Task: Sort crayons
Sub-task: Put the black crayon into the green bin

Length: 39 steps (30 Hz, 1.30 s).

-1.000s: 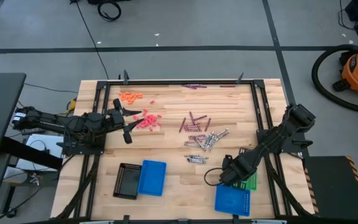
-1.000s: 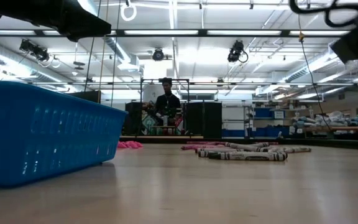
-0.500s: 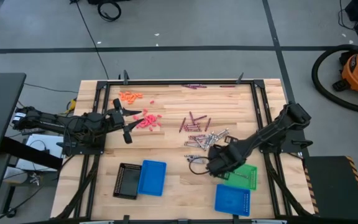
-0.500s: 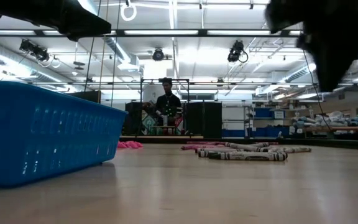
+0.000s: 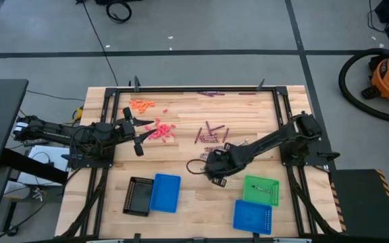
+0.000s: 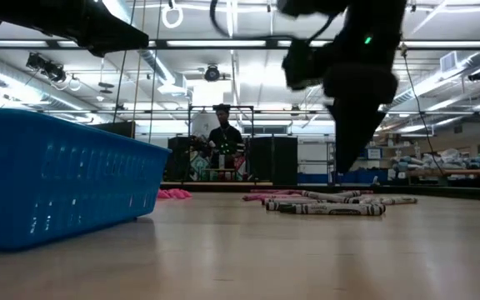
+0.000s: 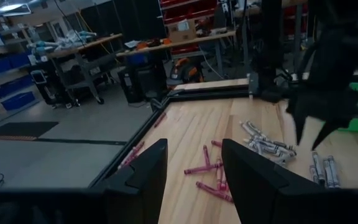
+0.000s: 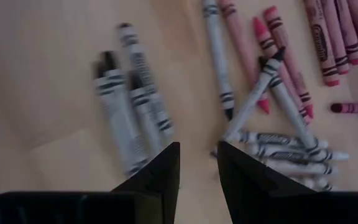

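**High view: right gripper over the grey crayons**

Right gripper [image 5: 211, 167] hangs above the silver-grey crayons [image 8: 135, 106] at mid-table — fingers slightly parted, gripping nothing. Left gripper [image 5: 139, 133] waits beside the red-pink crayons [image 5: 162, 130], fingers apart and empty. Green tray [image 5: 261, 191] sits nearby.

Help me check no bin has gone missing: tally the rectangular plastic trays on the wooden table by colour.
Blue rectangular plastic trays: 2
Green rectangular plastic tray: 1
Black rectangular plastic tray: 1
Total: 4
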### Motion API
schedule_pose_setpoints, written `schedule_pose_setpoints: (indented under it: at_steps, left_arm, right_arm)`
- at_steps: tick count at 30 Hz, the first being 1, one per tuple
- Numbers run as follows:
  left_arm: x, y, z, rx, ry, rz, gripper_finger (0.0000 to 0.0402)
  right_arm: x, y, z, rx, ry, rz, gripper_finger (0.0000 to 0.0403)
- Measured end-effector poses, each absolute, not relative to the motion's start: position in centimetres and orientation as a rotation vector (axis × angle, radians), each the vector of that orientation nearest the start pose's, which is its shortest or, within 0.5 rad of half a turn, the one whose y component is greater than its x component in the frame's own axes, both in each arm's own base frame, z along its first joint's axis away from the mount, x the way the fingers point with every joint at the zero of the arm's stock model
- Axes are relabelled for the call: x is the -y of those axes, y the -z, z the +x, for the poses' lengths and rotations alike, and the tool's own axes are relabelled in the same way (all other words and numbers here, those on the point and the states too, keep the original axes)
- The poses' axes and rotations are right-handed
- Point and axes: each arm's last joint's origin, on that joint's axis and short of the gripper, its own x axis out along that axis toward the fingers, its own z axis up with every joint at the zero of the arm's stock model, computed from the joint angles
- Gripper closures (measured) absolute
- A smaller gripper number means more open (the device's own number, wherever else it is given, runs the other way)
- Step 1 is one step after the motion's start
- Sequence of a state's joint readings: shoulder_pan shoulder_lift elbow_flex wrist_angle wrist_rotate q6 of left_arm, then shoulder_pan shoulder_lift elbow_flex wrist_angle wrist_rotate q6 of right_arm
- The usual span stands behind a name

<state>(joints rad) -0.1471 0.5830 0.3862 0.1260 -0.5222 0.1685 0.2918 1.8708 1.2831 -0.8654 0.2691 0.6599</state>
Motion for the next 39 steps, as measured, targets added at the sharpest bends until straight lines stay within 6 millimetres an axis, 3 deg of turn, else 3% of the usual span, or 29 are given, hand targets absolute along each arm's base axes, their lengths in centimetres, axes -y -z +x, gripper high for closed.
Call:
schedule_pose_setpoints:
  at_steps: [5,10,14,21,39]
  left_arm:
    - [0.7,-25.3,14.5,-0.096,-0.369,0.172,0.0237]
    - [0.7,-25.3,14.5,-0.096,-0.369,0.171,0.0237]
    - [0.7,-25.3,14.5,-0.097,-0.369,0.172,0.0237]
    - [0.7,-25.3,14.5,-0.098,-0.369,0.172,0.0237]
    - [0.7,-25.3,14.5,-0.098,-0.369,0.165,0.0237]
  right_arm:
    - [-7.8,-16.6,34.0,-1.348,0.456,0.14,0.0257]
    - [-6.3,-17.1,34.3,-1.323,0.485,0.144,0.0222]
    - [-5.8,-16.3,34.6,-1.357,0.464,0.151,0.0218]
    - [-5.3,-14.0,35.0,-1.418,0.497,0.122,0.0242]
    - [-5.1,-13.7,34.2,-1.497,0.54,0.069,0.0357]
